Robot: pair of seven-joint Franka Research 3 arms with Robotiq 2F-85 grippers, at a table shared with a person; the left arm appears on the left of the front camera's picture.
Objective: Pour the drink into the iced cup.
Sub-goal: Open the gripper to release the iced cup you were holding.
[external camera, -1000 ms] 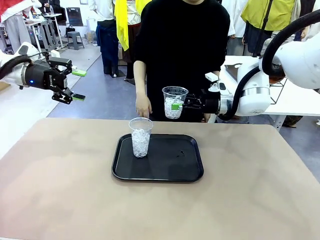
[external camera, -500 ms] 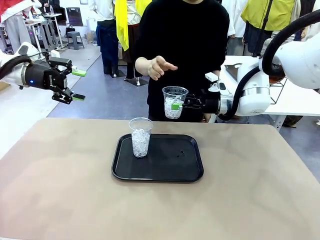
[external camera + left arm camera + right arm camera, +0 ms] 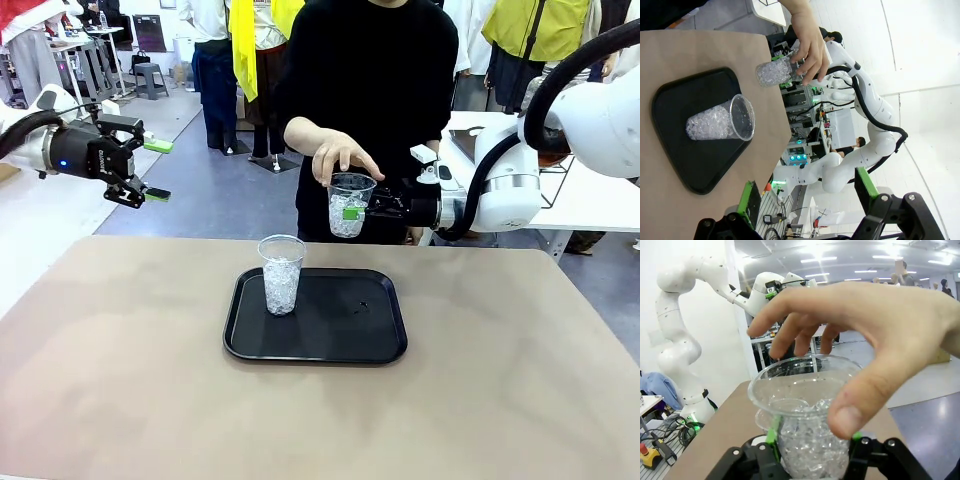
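My right gripper [image 3: 352, 212] is clamped on a clear plastic cup of ice [image 3: 345, 226]. The green pads press its two sides a little below the middle, and the cup stands upright. I hold it in the air over the far edge of the table [image 3: 500, 380], just beyond the far rim of the black tray [image 3: 340, 340] and right in front of the person in black.

In my right wrist view the cup [image 3: 805, 415] sits between the pads of that gripper [image 3: 814, 440]. It is heaped with small ice pieces up to near the rim.

The person's hand [image 3: 340, 155] comes down over the mouth of the cup. From my right wrist I see the hand [image 3: 875, 345] with its fingers spread and curled above the rim, and the thumb low on the side nearest the camera. I cannot tell whether the fingertips touch the plastic or only hover at it. My left wrist view shows the same hand [image 3: 810, 45] arched over the top of the cup [image 3: 774, 73].

A second cup [image 3: 281, 275], also full of ice, stands upright on the left part of the tray, well apart from the one I hold. My left wrist view sees it [image 3: 720, 120] on the tray [image 3: 700, 165].

My left gripper [image 3: 155, 170] hangs high off the left side of the table. Its fingers are spread wide with nothing between them, as the left wrist view [image 3: 807, 192] confirms.
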